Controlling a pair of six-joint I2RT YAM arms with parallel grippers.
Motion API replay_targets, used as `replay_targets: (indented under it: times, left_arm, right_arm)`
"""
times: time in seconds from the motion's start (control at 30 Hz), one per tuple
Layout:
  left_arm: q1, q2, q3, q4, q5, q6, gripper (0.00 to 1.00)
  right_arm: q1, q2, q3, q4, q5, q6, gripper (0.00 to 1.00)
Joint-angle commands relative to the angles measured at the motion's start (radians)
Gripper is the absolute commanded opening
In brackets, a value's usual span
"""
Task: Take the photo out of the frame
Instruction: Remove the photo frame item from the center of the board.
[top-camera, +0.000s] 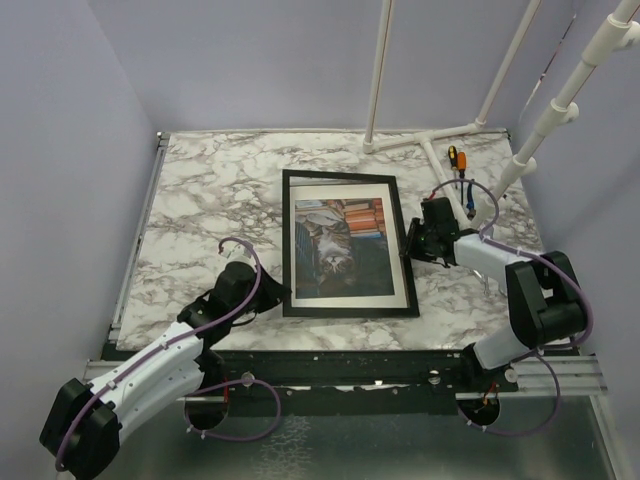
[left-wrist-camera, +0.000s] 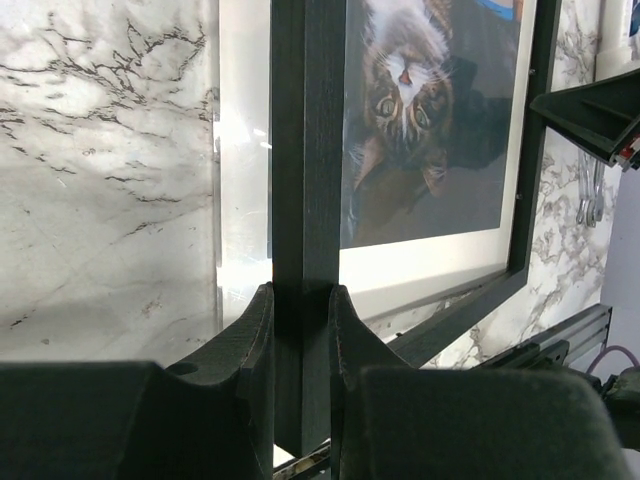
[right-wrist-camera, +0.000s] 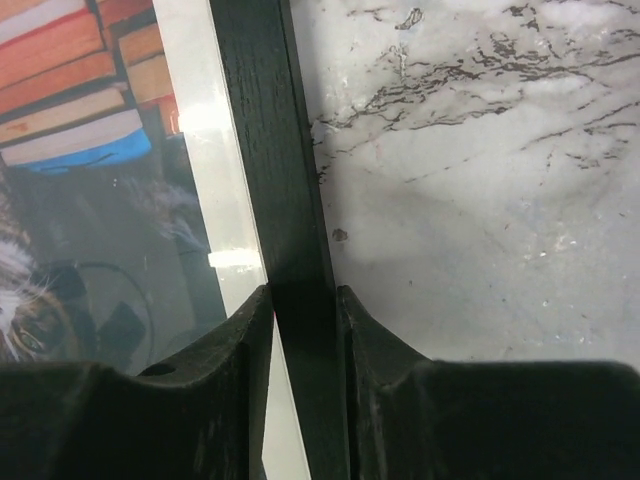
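Photo (top-camera: 338, 250) of the tabby cat and the books lies loose beneath the frame (top-camera: 350, 309), bordered by the white mat (top-camera: 340, 187). It lies between the two end effectors, with the frame front side up over the marble worktop (top-camera: 210, 190).

At the frame's near left corner, the left end effector (left-wrist-camera: 302, 295) is closed on the black border. One finger presses each side of it, and the cat print lies just past the inner finger.

On the frame's right side, the right end effector (right-wrist-camera: 303, 295) straddles the border the same way. Both fingers look pressed against it, the books are on its inner side and bare marble on its outer side.

The job is well along. The frame is gripped from both sides, and though its back is not showing, it is already off the print, whose edges are free. Moving the frame clear of the print and setting it down probably remain.
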Motion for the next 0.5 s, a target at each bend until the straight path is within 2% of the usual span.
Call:
replay_targets:
  times: [0.0, 0.03, 0.13, 0.23, 0.47]
  left_arm:
    - [-0.002, 0.008, 0.013, -0.077, -0.059, 0.062, 0.17]
    - [-0.002, 0.006, 0.014, -0.080, -0.065, 0.059, 0.18]
    - [-0.002, 0.009, 0.013, -0.083, -0.084, 0.048, 0.22]
    - [-0.002, 0.030, 0.014, -0.083, -0.110, 0.042, 0.23]
    - [-0.002, 0.038, 0.022, -0.092, -0.173, 0.040, 0.24]
  right_arm:
    - [0.008, -0.061, 0.007, -0.051, 0.047, -0.007, 0.29]
    - [0.009, -0.077, 0.009, -0.053, 0.038, -0.019, 0.29]
    - [0.045, -0.104, 0.049, -0.091, 0.047, -0.047, 0.17]
    - [0.098, -0.114, 0.097, -0.146, 0.120, -0.051, 0.11]
    - [0.118, -0.144, 0.134, -0.176, 0.125, -0.046, 0.10]
